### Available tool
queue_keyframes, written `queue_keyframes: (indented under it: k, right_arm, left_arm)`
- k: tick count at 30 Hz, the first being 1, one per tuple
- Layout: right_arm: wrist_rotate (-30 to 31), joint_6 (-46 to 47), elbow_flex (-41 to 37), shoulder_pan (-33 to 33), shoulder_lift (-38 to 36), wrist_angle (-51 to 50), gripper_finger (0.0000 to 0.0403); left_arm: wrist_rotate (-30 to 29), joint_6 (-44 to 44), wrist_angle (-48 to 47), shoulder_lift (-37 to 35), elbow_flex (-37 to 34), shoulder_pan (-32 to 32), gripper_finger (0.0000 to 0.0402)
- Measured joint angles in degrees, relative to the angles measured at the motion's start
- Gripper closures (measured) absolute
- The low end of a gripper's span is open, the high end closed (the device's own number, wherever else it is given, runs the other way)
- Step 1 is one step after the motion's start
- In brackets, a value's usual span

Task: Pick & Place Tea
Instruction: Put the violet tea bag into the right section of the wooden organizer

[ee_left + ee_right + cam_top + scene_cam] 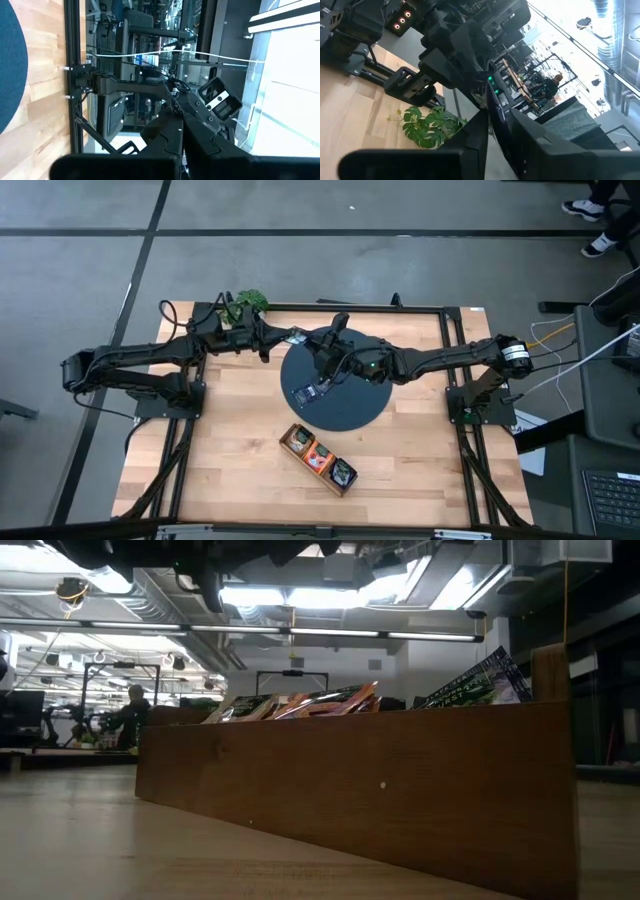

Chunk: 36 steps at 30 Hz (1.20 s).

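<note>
Left gripper (297, 338) is clamped shut on a tea sachet (294, 338) at the round mat (350, 402) edge, right gripper (325, 352) alongside (finger gap unclear), one more sachet (311, 391) on the mat below it.

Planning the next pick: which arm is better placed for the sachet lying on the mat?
Right, probably. The right tool hovers over the mat, with the sachet close beside its wrist; the left tool sits shut at the mat's far rim.
</note>
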Motion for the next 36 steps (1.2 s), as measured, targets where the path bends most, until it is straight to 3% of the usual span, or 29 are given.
queue_keyframes:
  k: [3, 8, 20, 25, 28, 32, 36]
  right_arm:
    - [0.00, 2.46, 0.00, 0.05, 0.00, -0.22, 0.0320]
    - [-0.51, 21.74, 0.00, 0.07, -0.51, -3.52, 0.0318]
    - [-18.42, 65.21, -0.04, 0.09, -8.47, -20.78, 0.0317]
    - [-21.20, 74.58, -0.07, 0.10, -10.10, -25.26, 0.0317]
    - [-25.84, 80.33, -0.04, -0.14, -10.16, -25.64, 0.0317]
    - [-33.97, 85.77, -0.04, -1.90, -10.19, -26.74, 0.0317]
    - [-34.87, 86.97, -0.04, -2.99, -10.16, -28.94, 0.0317]
  left_arm:
    - [0.04, 1.39, 0.00, 0.00, 0.00, 0.00, 0.0399]
    - [1.39, 4.64, -0.02, 0.00, -0.02, 0.72, 0.0399]
    - [6.93, 16.09, -0.98, 0.02, -0.02, 1.15, 0.0399]
    - [9.65, 20.27, -1.15, 0.02, -0.02, 1.07, 0.0400]
    - [12.42, 24.56, -2.34, 0.00, -0.02, 0.90, 0.0400]
    - [14.76, 33.46, -5.86, 0.02, -0.02, -0.07, 0.0400]
    - [16.48, 43.91, -9.36, 0.02, -0.02, -1.25, 0.0400]
